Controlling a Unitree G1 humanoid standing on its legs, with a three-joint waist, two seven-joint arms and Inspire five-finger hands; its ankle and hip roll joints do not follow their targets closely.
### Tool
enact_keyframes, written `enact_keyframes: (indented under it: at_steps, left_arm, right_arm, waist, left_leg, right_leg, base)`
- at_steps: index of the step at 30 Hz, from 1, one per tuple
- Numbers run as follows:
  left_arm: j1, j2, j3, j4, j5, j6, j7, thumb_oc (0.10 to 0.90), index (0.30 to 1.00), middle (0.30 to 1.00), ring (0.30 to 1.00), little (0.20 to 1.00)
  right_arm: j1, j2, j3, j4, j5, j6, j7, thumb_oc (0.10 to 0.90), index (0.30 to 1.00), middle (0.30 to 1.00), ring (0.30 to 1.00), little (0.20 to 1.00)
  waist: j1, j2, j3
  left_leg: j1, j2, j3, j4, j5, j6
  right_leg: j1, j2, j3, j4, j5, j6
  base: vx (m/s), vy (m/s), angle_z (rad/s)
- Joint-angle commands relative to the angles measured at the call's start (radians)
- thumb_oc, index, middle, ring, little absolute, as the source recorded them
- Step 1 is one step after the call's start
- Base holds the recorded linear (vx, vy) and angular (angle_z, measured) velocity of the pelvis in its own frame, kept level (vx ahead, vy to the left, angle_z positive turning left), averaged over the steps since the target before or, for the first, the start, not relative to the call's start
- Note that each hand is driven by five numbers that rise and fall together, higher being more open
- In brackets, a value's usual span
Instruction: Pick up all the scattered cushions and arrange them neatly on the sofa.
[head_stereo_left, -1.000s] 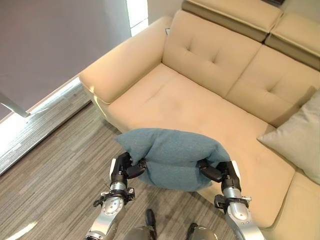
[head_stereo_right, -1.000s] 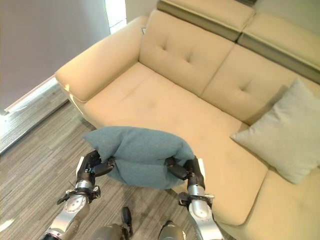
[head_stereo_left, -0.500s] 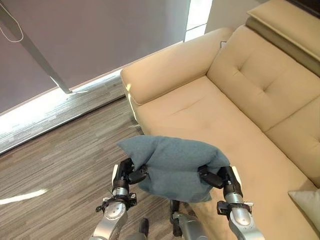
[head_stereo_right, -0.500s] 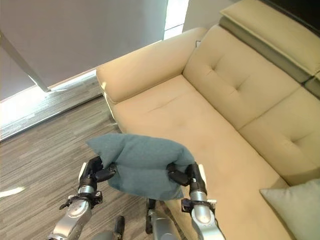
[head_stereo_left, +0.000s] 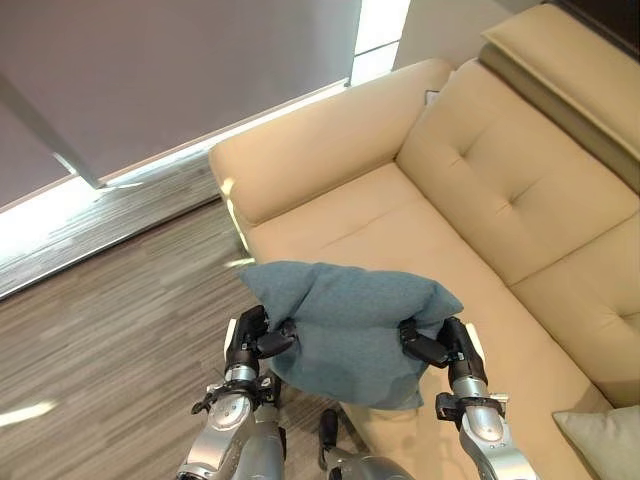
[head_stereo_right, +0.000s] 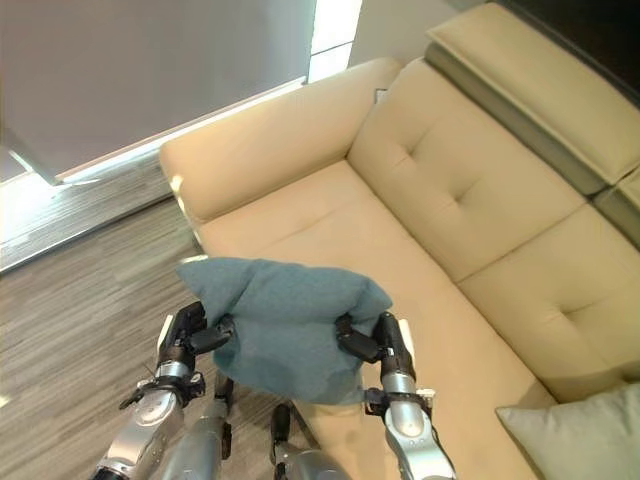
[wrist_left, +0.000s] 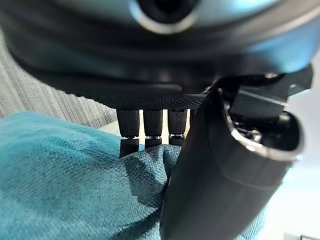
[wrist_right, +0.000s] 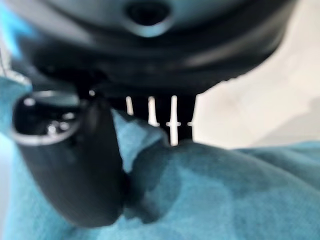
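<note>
The view swung back a touch toward the beige sofa (head_stereo_left: 420, 230), while the teal cushion (head_stereo_left: 350, 318) stayed pinched between left robot hand (head_stereo_left: 250, 340) and right robot hand (head_stereo_left: 440, 345), held above the seat's front edge, placement not yet done.

The teal cushion (head_stereo_left: 350, 325) is soft and woven, sagging between the fingers (wrist_left: 152, 127) pinching its two ends. A grey cushion (head_stereo_right: 580, 440) lies on the beige sofa (head_stereo_left: 470, 190), well apart from the fingers.

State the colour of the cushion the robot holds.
Teal blue cushion, clearest in the left eye view.
</note>
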Motion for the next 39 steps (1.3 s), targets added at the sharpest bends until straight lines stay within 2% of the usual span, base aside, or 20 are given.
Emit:
enact_keyframes:
  at_steps: [1,3,6,7,12,15,16,18,19,20,21,23,25,26,27,28,29,30,32,39]
  left_arm:
    - [-0.07,0.023,-0.033,-0.177,0.037,-0.116,-0.052,0.4,0.3,0.3,0.3,0.3]
    - [-0.072,0.032,-0.031,-0.18,0.042,-0.115,-0.052,0.4,0.3,0.3,0.3,0.3]
    - [-0.085,0.053,-0.012,-0.186,0.058,-0.119,-0.04,0.4,0.3,0.3,0.3,0.3]
    - [-0.079,0.057,0.004,-0.183,0.065,-0.122,-0.033,0.4,0.3,0.3,0.3,0.3]
    - [-0.047,0.047,0.019,-0.181,0.048,-0.126,-0.049,0.4,0.3,0.3,0.3,0.3]
    - [-0.04,0.041,0.021,-0.179,0.046,-0.128,-0.061,0.4,0.3,0.3,0.3,0.3]
    - [-0.044,0.033,0.005,-0.178,0.057,-0.126,-0.069,0.4,0.3,0.3,0.3,0.3]
    - [-0.048,0.029,0.004,-0.178,0.056,-0.13,-0.074,0.4,0.3,0.3,0.3,0.3]
    - [-0.056,0.025,-0.014,-0.186,0.06,-0.13,-0.079,0.4,0.3,0.3,0.3,0.3]
    - [-0.057,0.025,-0.014,-0.185,0.06,-0.13,-0.078,0.4,0.3,0.3,0.3,0.3]
    - [-0.066,0.022,-0.02,-0.188,0.058,-0.133,-0.077,0.4,0.3,0.3,0.3,0.3]
    - [-0.071,0.019,-0.023,-0.192,0.056,-0.133,-0.076,0.4,0.3,0.3,0.3,0.3]
    - [-0.086,0.016,-0.03,-0.194,0.051,-0.132,-0.073,0.4,0.3,0.3,0.3,0.3]
    - [-0.087,0.016,-0.03,-0.194,0.051,-0.132,-0.073,0.4,0.3,0.3,0.3,0.3]
    - [-0.089,0.018,-0.033,-0.196,0.05,-0.135,-0.075,0.4,0.3,0.3,0.3,0.3]
    - [-0.102,0.022,-0.035,-0.201,0.048,-0.136,-0.069,0.4,0.3,0.3,0.3,0.3]
    - [-0.112,0.022,-0.041,-0.202,0.045,-0.136,-0.066,0.4,0.3,0.3,0.3,0.3]
    - [-0.113,0.022,-0.041,-0.201,0.045,-0.137,-0.066,0.4,0.3,0.3,0.3,0.3]
    - [-0.117,0.013,-0.05,-0.194,0.042,-0.137,-0.072,0.4,0.3,0.3,0.3,0.3]
    - [-0.12,0.053,-0.028,-0.239,0.066,-0.142,-0.066,0.4,0.3,0.3,0.3,0.3]
  right_arm:
    - [-0.094,0.021,-0.063,-0.14,0.01,-0.143,-0.01,0.4,0.3,0.3,0.3,0.3]
    - [-0.096,0.03,-0.057,-0.144,0.006,-0.14,-0.004,0.4,0.3,0.3,0.3,0.3]
    - [-0.122,0.05,-0.04,-0.148,-0.003,-0.138,0.01,0.4,0.3,0.3,0.3,0.3]
    - [-0.129,0.059,-0.032,-0.147,-0.005,-0.142,0.016,0.4,0.3,0.3,0.3,0.3]
    - [-0.138,0.064,-0.027,-0.135,-0.015,-0.138,0.022,0.4,0.3,0.3,0.3,0.3]
    - [-0.123,0.064,-0.036,-0.145,-0.02,-0.14,0.023,0.4,0.3,0.3,0.3,0.3]
    - [-0.1,0.06,-0.059,-0.155,-0.018,-0.143,0.021,0.4,0.3,0.3,0.3,0.3]
    - [-0.094,0.053,-0.067,-0.158,-0.016,-0.148,0.018,0.4,0.3,0.3,0.3,0.3]
    - [-0.084,0.043,-0.077,-0.167,-0.008,-0.154,0.011,0.4,0.3,0.3,0.3,0.3]
    - [-0.084,0.044,-0.078,-0.168,-0.008,-0.154,0.011,0.4,0.3,0.3,0.3,0.3]
    - [-0.085,0.028,-0.073,-0.166,0.004,-0.155,0.011,0.4,0.3,0.3,0.3,0.3]
    - [-0.085,0.024,-0.071,-0.165,0.008,-0.153,0.012,0.4,0.3,0.3,0.3,0.3]
    - [-0.095,0.013,-0.063,-0.151,0.003,-0.147,0.011,0.4,0.3,0.3,0.3,0.3]
    - [-0.096,0.013,-0.064,-0.151,0.003,-0.147,0.011,0.4,0.3,0.3,0.3,0.3]
    - [-0.097,0.011,-0.063,-0.149,0.006,-0.148,0.013,0.4,0.3,0.3,0.3,0.3]
    - [-0.106,0.005,-0.059,-0.137,0.004,-0.148,0.008,0.4,0.3,0.3,0.3,0.3]
    - [-0.112,0.002,-0.06,-0.137,0.002,-0.146,0.003,0.4,0.3,0.3,0.3,0.3]
    - [-0.113,0.002,-0.06,-0.137,0.002,-0.146,0.003,0.4,0.3,0.3,0.3,0.3]
    - [-0.098,0.001,-0.073,-0.141,-0.004,-0.141,0.007,0.4,0.3,0.3,0.3,0.3]
    - [-0.095,0.024,-0.07,-0.167,0.015,-0.133,0.029,0.4,0.3,0.3,0.3,0.3]
  waist:
    - [0.007,-0.031,-0.111]
    - [0.003,-0.035,-0.119]
    - [0.0,-0.029,-0.111]
    - [0.004,-0.023,-0.106]
    - [0.011,-0.018,-0.111]
    - [0.004,-0.018,-0.109]
    - [-0.012,-0.032,-0.108]
    - [-0.012,-0.035,-0.111]
    - [-0.022,-0.042,-0.116]
    - [-0.023,-0.044,-0.119]
    - [-0.015,-0.039,-0.105]
    - [-0.01,-0.037,-0.099]
    - [0.002,-0.04,-0.108]
    - [0.001,-0.042,-0.11]
    - [0.005,-0.041,-0.115]
    - [0.02,-0.033,-0.116]
    - [0.023,-0.028,-0.114]
    - [0.023,-0.028,-0.112]
    - [0.005,0.005,-0.135]
    - [-0.002,0.014,-0.145]
  left_leg:
    - [0.038,-0.017,0.045,0.068,-0.042,0.014]
    - [0.062,-0.022,0.073,0.071,-0.061,0.031]
    - [0.105,-0.021,0.139,0.061,-0.088,0.068]
    - [0.13,-0.016,0.169,0.049,-0.097,0.075]
    - [0.23,-0.029,0.257,0.0,-0.13,0.072]
    - [0.249,-0.033,0.261,0.021,-0.154,0.071]
    - [0.239,-0.044,0.25,0.079,-0.173,0.067]
    - [0.236,-0.045,0.257,0.099,-0.185,0.064]
    - [0.209,-0.033,0.259,0.2,-0.213,0.046]
    - [0.204,-0.034,0.259,0.202,-0.21,0.046]
    - [0.166,-0.025,0.221,0.319,-0.184,0.013]
    - [0.148,-0.03,0.182,0.333,-0.175,0.002]
    - [0.116,-0.03,0.082,0.234,-0.186,0.001]
    - [0.114,-0.033,0.082,0.228,-0.18,0.001]
    - [0.111,-0.028,0.045,0.183,-0.162,-0.002]
    - [0.08,-0.02,-0.058,0.123,-0.107,-0.016]
    - [0.066,-0.02,-0.097,0.098,-0.086,-0.02]
    - [0.068,-0.02,-0.097,0.095,-0.085,-0.02]
    - [0.135,-0.006,-0.097,-0.004,-0.07,-0.017]
    - [0.211,-0.026,0.013,-0.046,-0.081,0.025]
  right_leg:
    - [-0.03,-0.138,0.025,0.154,-0.14,0.139]
    - [-0.039,-0.154,0.046,0.184,-0.135,0.155]
    - [-0.118,-0.174,0.067,0.34,-0.113,0.19]
    - [-0.154,-0.188,0.025,0.391,-0.094,0.202]
    - [-0.205,-0.213,-0.254,0.277,-0.057,0.183]
    - [-0.175,-0.222,-0.298,0.244,-0.064,0.182]
    - [-0.149,-0.186,-0.214,0.211,-0.067,0.165]
    - [-0.133,-0.185,-0.217,0.188,-0.062,0.163]
    - [-0.102,-0.174,-0.198,0.152,-0.061,0.147]
    - [-0.105,-0.175,-0.198,0.149,-0.058,0.146]
    - [-0.078,-0.161,-0.178,0.13,-0.061,0.128]
    - [-0.071,-0.155,-0.169,0.12,-0.061,0.125]
    - [-0.056,-0.155,-0.13,0.086,-0.055,0.14]
    - [-0.059,-0.158,-0.131,0.085,-0.053,0.14]
    - [-0.058,-0.156,-0.117,0.079,-0.05,0.144]
    - [-0.051,-0.148,-0.079,0.073,-0.053,0.148]
    - [-0.044,-0.145,-0.061,0.073,-0.061,0.147]
    - [-0.043,-0.145,-0.061,0.074,-0.061,0.147]
    - [-0.028,-0.151,-0.047,0.085,-0.083,0.152]
    - [-0.068,-0.2,0.031,0.136,-0.061,0.188]
  base:
    - [0.06,0.077,-0.38]
    - [0.13,0.223,-0.41]
    - [0.1,0.284,-0.79]
    - [0.1,0.242,-1.44]
    - [0.13,0.086,-0.82]
    - [0.1,-0.029,-0.3]
    - [0.14,-0.091,0.03]
    - [0.08,-0.075,0.34]
    - [0.04,-0.07,0.35]
    - [0.06,-0.087,0.19]
    - [0.0,-0.02,-0.1]
    - [0.01,0.034,-0.28]
    - [0.07,0.105,-0.37]
    - [0.09,0.082,-0.46]
    - [0.14,0.127,-0.68]
    - [0.2,0.163,-0.7]
    - [0.15,0.126,-0.68]
    - [0.13,0.157,-0.6]
    - [0.16,0.215,-0.78]
    - [0.11,0.219,-0.67]
